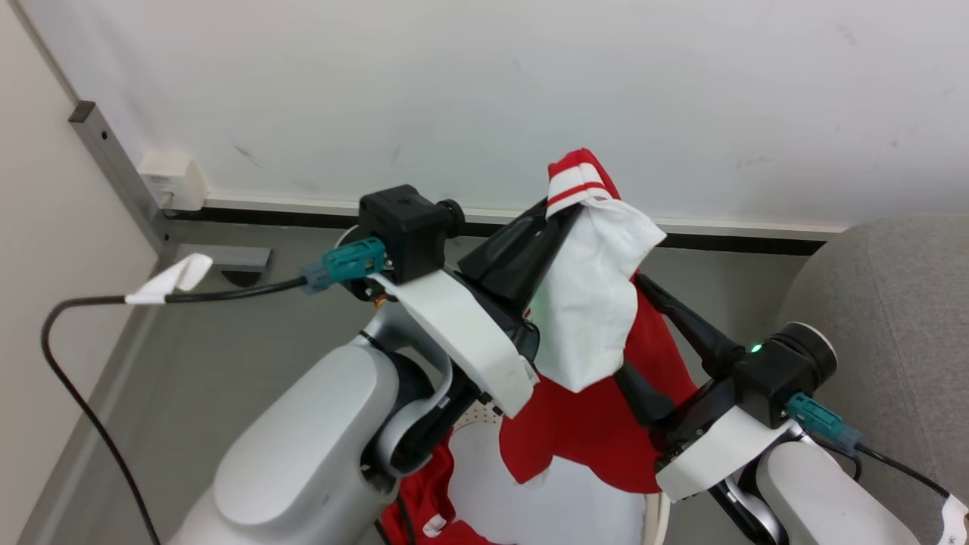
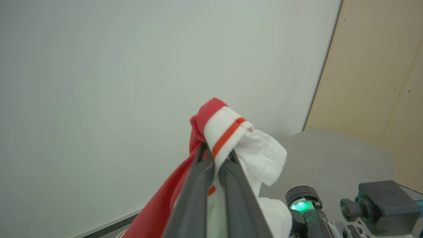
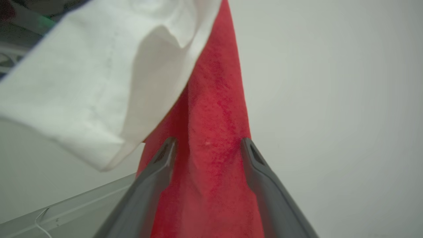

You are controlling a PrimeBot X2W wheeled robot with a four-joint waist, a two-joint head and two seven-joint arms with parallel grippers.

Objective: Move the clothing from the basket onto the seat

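Note:
My left gripper (image 1: 569,213) is shut on the striped white trim of a red garment, the clothing (image 1: 598,431), and holds it high in front of the wall. A white part of it (image 1: 590,318) hangs down from that grip. Seen from the left wrist, the clothing (image 2: 224,127) bunches over the closed fingertips. My right gripper (image 3: 208,147) is open, its fingers on either side of the hanging red cloth (image 3: 211,109). Below lies the basket (image 1: 657,518) with its white lining (image 1: 530,492) and another red garment (image 1: 421,492). The grey seat (image 1: 893,303) stands to the right.
A white wall with a dark skirting strip (image 1: 303,216) runs behind. A black cable with a white tag (image 1: 170,280) trails at the left, near a grey metal post (image 1: 113,163) and a white box (image 1: 174,180). A beige panel (image 2: 373,66) borders the seat.

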